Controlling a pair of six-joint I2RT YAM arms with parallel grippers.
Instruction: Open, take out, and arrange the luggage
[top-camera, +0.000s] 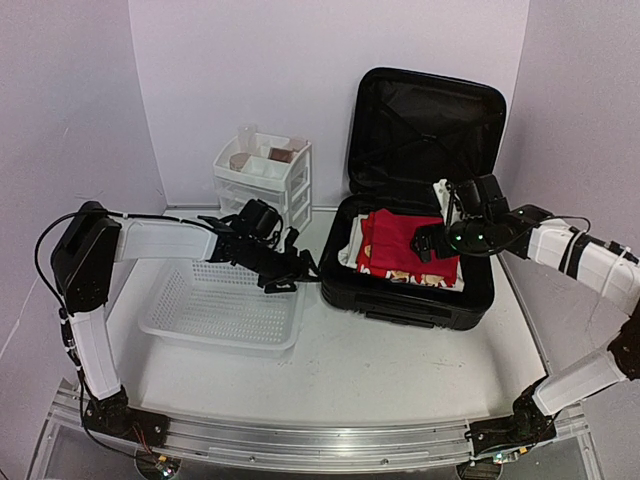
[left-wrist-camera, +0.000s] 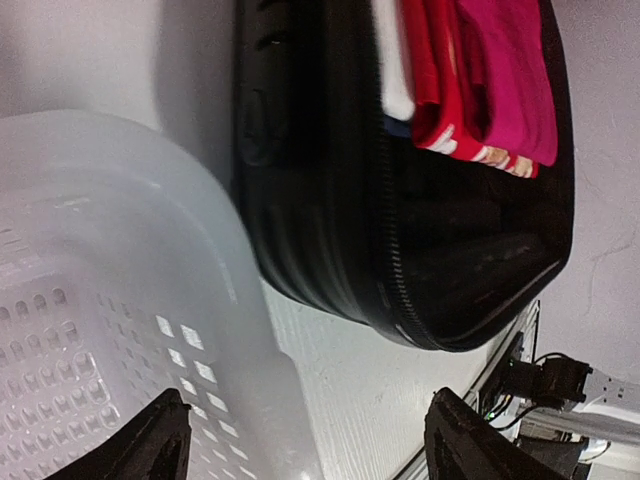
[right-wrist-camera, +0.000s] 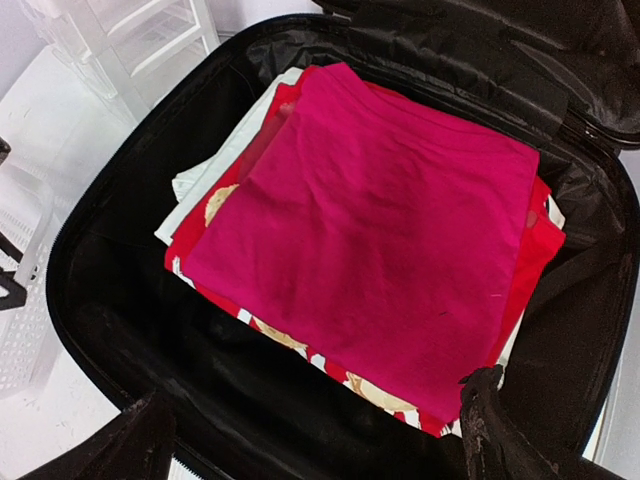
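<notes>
left jaws wide apart, empty, above the corner of the white perforated plastic basket (left-wrist-camera: 120, 150). right jaws fully spread, empty, over folded magenta cloth (right-wrist-camera: 380, 220) inside the large black hard-shell suitcase (top-camera: 400, 296), lid raised, on the white bench (top-camera: 400, 385).

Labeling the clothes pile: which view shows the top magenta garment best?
Right wrist: the magenta garment fills the frame, unobstructed, in the open luggage. Top external: the right gripper partly covers it. Left wrist: only a blurred edge shows.
</notes>
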